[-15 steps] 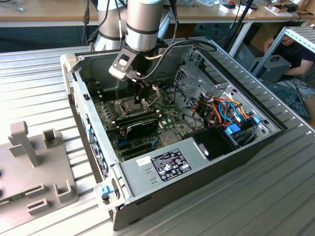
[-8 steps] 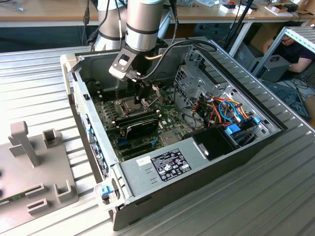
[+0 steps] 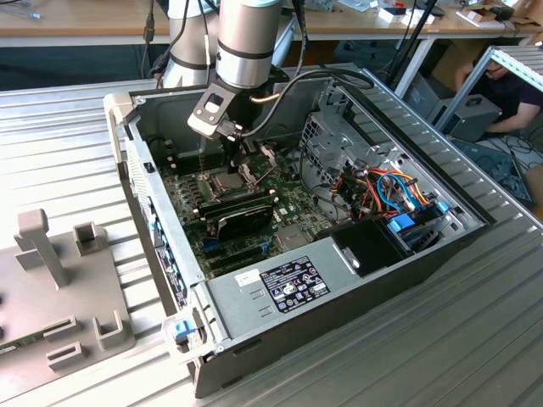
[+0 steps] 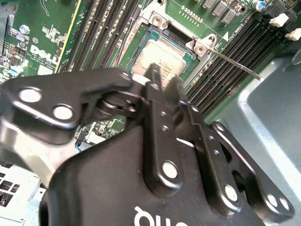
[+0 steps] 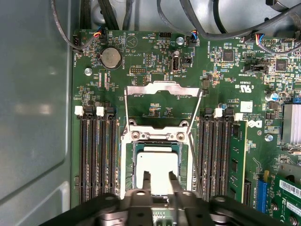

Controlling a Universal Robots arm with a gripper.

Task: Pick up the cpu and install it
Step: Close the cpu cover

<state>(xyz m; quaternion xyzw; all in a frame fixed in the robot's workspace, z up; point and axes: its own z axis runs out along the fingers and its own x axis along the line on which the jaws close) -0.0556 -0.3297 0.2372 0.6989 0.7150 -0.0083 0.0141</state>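
A workshop, with benches along the far wall and a person (image 3: 512,87) seated at about two o'clock in the exterior view. On the ribbed metal table (image 3: 68,136) an open computer case (image 3: 127,161) lies on its side. A grey plastic fixture (image 3: 59,280) sits beside it at eight o'clock.

The arm reaches down into the case from twelve o'clock, and the gripper (image 5: 160,181) hangs low over the motherboard (image 5: 141,52). Its fingers (image 5: 146,181) stand a little apart, with nothing between them. The cpu (image 5: 157,165) lies flat in its socket directly under the fingertips; I cannot tell whether they touch its top.

The hinged socket frame (image 5: 162,88) is swung open and stands tilted up off the board behind the socket. Its thin lever (image 4: 235,63) sticks out over the memory slots (image 5: 96,155), which flank the socket on both sides. A coin cell (image 5: 111,57) sits farther up the board.

In the exterior view a long black module (image 3: 242,208) crowds the socket at five o'clock, and a tangle of orange and blue cables (image 3: 386,191) fills the case at three o'clock.
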